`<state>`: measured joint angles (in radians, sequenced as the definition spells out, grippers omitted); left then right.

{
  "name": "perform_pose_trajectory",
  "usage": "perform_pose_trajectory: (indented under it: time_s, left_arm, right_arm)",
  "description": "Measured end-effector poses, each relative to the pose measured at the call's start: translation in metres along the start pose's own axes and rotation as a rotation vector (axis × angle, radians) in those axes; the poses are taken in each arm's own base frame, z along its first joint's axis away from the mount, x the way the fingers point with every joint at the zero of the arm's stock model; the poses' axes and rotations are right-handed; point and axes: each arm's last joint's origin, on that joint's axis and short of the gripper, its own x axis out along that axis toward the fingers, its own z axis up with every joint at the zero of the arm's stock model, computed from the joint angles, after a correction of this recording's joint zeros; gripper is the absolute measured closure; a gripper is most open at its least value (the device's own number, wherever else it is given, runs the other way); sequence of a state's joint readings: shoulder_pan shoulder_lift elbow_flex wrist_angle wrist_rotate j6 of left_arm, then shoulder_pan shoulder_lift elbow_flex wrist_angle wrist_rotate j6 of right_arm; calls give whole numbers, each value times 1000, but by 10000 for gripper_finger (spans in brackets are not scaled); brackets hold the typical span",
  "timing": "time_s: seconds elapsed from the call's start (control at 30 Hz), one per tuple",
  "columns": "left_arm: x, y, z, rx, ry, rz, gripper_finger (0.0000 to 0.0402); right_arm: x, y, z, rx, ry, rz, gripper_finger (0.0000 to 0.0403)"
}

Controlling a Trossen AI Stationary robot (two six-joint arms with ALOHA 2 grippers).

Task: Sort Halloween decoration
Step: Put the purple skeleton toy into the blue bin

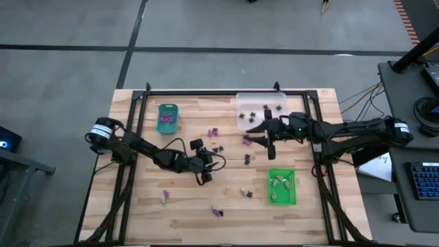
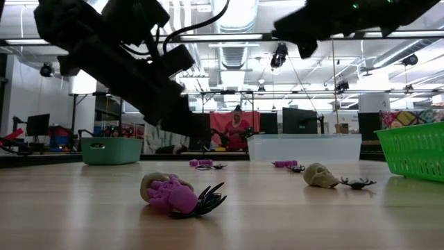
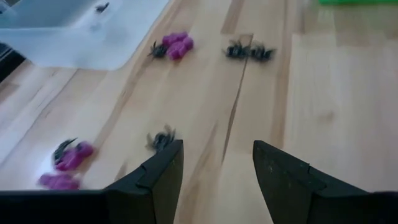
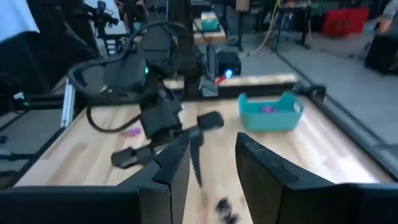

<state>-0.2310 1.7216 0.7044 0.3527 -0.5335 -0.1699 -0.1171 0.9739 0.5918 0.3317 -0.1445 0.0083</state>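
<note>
The Halloween decoration lies scattered on the wooden table: purple, black and cream trinkets. My left gripper hovers open, low over the table's middle, with nothing between its fingers. A black spider lies on the wood just beyond one fingertip. A purple piece and black spiders lie farther off. My right gripper hangs open above the table, right of centre, and holds nothing. A black trinket lies on the table below it.
A teal tray with purple pieces stands at the far left. A clear tray with black pieces is at the far middle. A green tray with cream pieces is at the near right. A cream skull lies loose.
</note>
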Motion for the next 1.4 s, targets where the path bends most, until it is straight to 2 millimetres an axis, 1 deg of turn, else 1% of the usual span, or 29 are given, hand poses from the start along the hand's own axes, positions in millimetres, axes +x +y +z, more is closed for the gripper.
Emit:
perform_pose_trajectory:
  time_s: [0.13, 0.23, 0.33, 0.53, 0.63, 0.73, 0.83, 0.93, 1.03, 1.17, 1.27, 1.4]
  left_arm:
    - [-10, 7, -3, 28, 63, 10, 224]
    - [-13, 10, -3, 23, 61, 13, 224]
    - [-13, 12, -3, 22, 66, 18, 224]
    - [-8, 24, 2, 9, 48, 49, 224]
    - [-8, 33, 7, 16, 39, 49, 224]
    - [-9, 47, 16, 3, 16, 51, 224]
    - [-10, 63, 26, -28, -11, 89, 224]
    - [-13, 74, 37, -153, -75, 111, 224]
    - [-15, 78, 45, -265, -143, 81, 224]
    - [-16, 77, 54, -304, -233, 46, 224]
    - [-14, 76, 54, -277, -237, 46, 224]
    - [-13, 74, 52, -258, -231, 45, 224]
  right_arm:
    - [11, -2, 3, -51, 21, -14, 284]
    - [19, -3, 1, -69, 73, -13, 284]
    - [26, -6, -2, -76, 147, -14, 284]
    - [37, -16, -4, -110, 193, -39, 284]
    - [40, -28, -1, -116, 195, -80, 284]
    - [42, -46, 5, -117, 196, -188, 284]
    - [43, -67, 12, -107, 201, -299, 284]
    - [43, -86, 14, -53, 201, -385, 284]
    - [42, -98, 7, 14, 221, -424, 284]
    - [42, -100, 5, 12, 249, -420, 284]
    - [40, -95, 6, 33, 347, -401, 284]
    - [38, -82, 2, 179, 480, -384, 284]
